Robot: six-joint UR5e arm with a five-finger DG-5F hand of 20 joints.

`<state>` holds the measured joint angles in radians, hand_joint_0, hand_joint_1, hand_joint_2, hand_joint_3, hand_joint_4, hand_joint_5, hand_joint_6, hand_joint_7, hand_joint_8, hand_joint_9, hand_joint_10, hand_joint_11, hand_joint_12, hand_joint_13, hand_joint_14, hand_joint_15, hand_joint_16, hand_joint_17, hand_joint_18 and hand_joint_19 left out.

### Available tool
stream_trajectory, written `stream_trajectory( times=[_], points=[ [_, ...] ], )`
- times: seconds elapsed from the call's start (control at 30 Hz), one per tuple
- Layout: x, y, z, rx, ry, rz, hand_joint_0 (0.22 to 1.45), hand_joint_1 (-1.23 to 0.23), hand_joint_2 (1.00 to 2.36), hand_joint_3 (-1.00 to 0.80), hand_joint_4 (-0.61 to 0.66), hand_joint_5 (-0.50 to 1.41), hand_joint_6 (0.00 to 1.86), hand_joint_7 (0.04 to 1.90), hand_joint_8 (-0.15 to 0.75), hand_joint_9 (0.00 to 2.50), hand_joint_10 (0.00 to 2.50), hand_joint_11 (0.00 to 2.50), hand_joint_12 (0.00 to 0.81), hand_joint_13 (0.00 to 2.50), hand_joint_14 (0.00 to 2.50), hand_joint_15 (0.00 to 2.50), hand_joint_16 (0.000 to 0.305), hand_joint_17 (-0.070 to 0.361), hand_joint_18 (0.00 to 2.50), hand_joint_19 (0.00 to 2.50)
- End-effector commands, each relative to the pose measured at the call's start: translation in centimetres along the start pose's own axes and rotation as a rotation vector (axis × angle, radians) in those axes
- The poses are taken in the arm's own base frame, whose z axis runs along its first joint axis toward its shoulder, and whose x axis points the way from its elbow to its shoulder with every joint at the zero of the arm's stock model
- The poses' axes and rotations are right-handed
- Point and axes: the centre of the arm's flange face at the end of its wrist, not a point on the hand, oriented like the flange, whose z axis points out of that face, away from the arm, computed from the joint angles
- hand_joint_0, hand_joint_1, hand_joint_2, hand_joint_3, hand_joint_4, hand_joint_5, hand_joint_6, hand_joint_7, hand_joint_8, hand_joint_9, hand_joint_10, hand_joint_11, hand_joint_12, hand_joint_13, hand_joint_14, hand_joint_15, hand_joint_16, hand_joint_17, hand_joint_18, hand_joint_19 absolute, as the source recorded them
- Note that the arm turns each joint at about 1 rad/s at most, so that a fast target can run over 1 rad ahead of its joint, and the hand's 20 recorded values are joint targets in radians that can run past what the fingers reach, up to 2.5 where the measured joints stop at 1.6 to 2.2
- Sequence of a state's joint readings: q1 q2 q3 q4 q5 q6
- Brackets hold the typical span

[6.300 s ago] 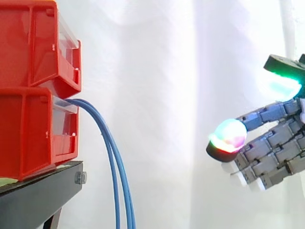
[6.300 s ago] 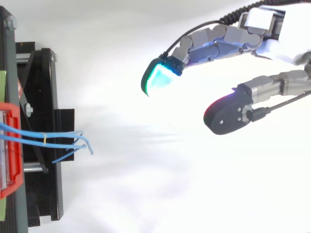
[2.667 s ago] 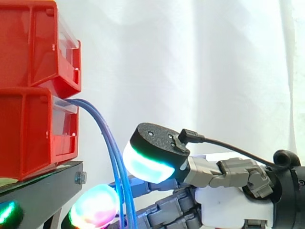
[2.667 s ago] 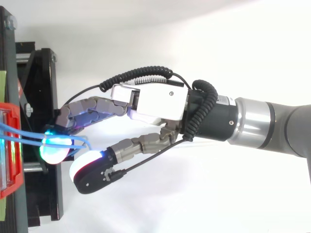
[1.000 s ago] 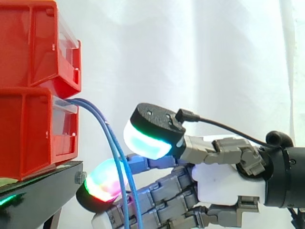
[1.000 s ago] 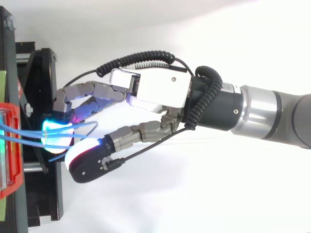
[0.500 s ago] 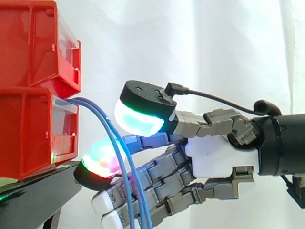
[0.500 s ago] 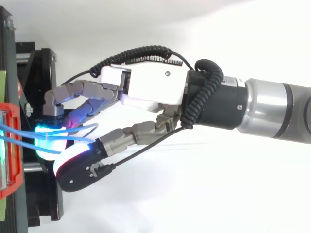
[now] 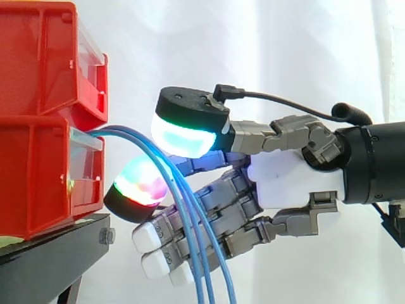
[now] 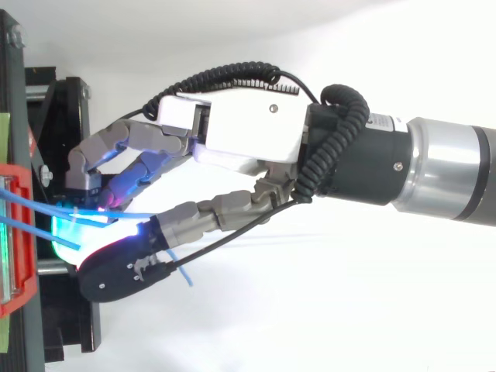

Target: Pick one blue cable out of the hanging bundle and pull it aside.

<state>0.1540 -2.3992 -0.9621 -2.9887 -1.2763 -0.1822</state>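
The lower red bin [image 9: 38, 177] on the black stand [image 9: 50, 253] trails blue cables [image 9: 130, 132] before a white curtain [image 9: 285, 57]; the hand [image 9: 285, 180] seemingly pinches them.

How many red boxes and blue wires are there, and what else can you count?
red bins: 2
blue cables: 3 that I can tell apart
black stand: 1
robot hand: 1
Total: 7
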Motion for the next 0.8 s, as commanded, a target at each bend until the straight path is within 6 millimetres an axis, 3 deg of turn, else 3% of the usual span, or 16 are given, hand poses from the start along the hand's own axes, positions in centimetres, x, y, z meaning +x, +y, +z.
stream_trajectory(
  times=[0.0, 0.23, 0.57, 0.77],
  points=[
    [-0.3, 0.6, 0.0, 0.011, 0.001, -0.003, 0.58, -0.61, 1.02, -0.31, 0.14, -0.12, 0.88, 0.87, 0.294, 0.91, 0.01, 0.36, 0.286, 0.73, 0.01, 0.34, 0.041, 0.093, 0.56, 0.43],
    [-1.3, 2.3, 0.1, 0.030, -0.004, -0.013, 0.58, -0.64, 1.01, -0.32, 0.14, -0.11, 0.91, 0.88, 0.293, 0.97, 0.01, 0.43, 0.283, 0.74, 0.01, 0.35, 0.041, 0.093, 0.58, 0.43],
    [-2.1, 3.1, -0.1, 0.058, -0.007, -0.018, 0.61, -0.78, 1.02, -0.20, 0.06, -0.13, 0.94, 0.85, 0.294, 0.96, 0.02, 0.49, 0.285, 0.76, 0.02, 0.38, 0.041, 0.093, 0.62, 0.45],
    [-2.5, 3.0, -0.7, 0.100, -0.003, -0.023, 0.68, -0.84, 1.01, -0.33, -0.01, -0.13, 0.95, 0.85, 0.287, 0.95, 0.02, 0.50, 0.279, 0.77, 0.02, 0.37, 0.040, 0.091, 0.66, 0.43]
  ],
)
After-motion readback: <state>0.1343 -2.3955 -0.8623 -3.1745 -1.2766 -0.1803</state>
